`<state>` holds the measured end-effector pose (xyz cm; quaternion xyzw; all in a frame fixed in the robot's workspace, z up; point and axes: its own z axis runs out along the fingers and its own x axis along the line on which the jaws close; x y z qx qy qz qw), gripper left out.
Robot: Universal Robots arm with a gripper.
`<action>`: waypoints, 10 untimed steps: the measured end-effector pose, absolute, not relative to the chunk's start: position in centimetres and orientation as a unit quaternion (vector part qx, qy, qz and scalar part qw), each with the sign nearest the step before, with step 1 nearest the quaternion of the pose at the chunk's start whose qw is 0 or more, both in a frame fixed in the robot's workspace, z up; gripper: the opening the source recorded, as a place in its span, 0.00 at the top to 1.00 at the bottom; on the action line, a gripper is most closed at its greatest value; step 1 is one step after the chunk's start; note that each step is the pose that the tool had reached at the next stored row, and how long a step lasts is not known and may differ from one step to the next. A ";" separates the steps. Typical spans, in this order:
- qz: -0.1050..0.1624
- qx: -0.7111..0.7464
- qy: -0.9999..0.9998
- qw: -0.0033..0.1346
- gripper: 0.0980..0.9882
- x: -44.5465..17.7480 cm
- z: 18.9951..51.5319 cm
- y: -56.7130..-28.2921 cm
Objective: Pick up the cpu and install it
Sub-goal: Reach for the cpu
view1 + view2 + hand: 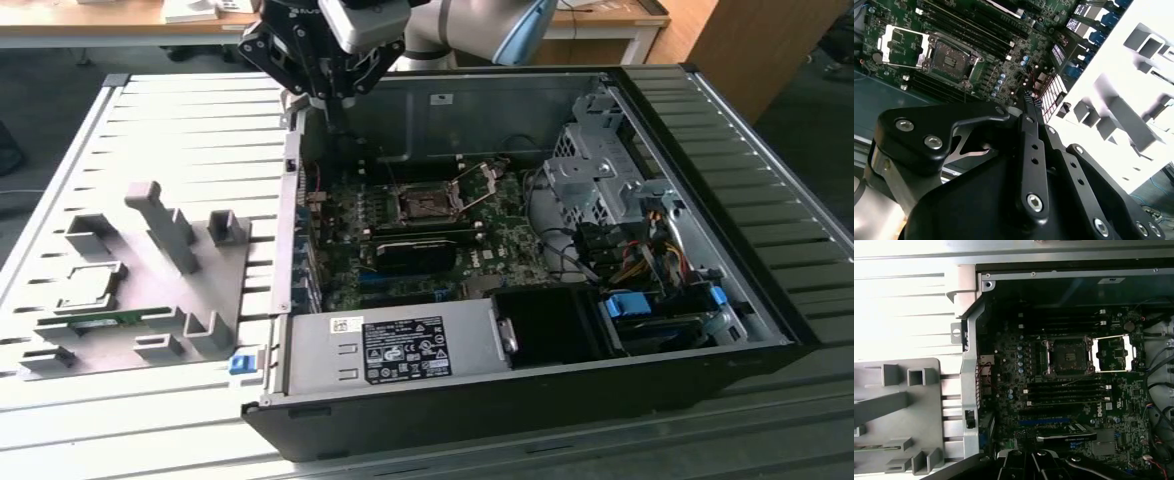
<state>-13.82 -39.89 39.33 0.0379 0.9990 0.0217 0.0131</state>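
The cpu [92, 284] looks like the small grey square lying flat in a holder on the grey fixture plate [147, 300], at the exterior view's left. My gripper [336, 98] hangs high over the far left corner of the open computer case [534, 250], well away from the cpu. Its fingers [1032, 150] stand pressed together with nothing seen between them, and the gripper [1029, 457] also shows in the first wrist view. On the motherboard the socket [427, 205] [1068, 356] [951, 55] lies bare with its metal lid [1111, 354] [901, 45] swung open.
A green memory stick [94, 320] lies on the fixture plate among upright grey posts [167, 225]. Inside the case are the power supply [400, 350], a drive cage [594, 165] and bundled cables [641, 260]. The case wall [287, 230] separates plate and motherboard.
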 end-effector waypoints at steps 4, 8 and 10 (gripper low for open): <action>0.022 0.038 0.999 0.013 0.99 -14.0 39.3 -39.9; 0.022 0.038 0.999 0.013 0.99 -14.2 39.3 -39.9; 0.022 0.038 0.999 0.013 0.99 -14.3 39.3 -39.9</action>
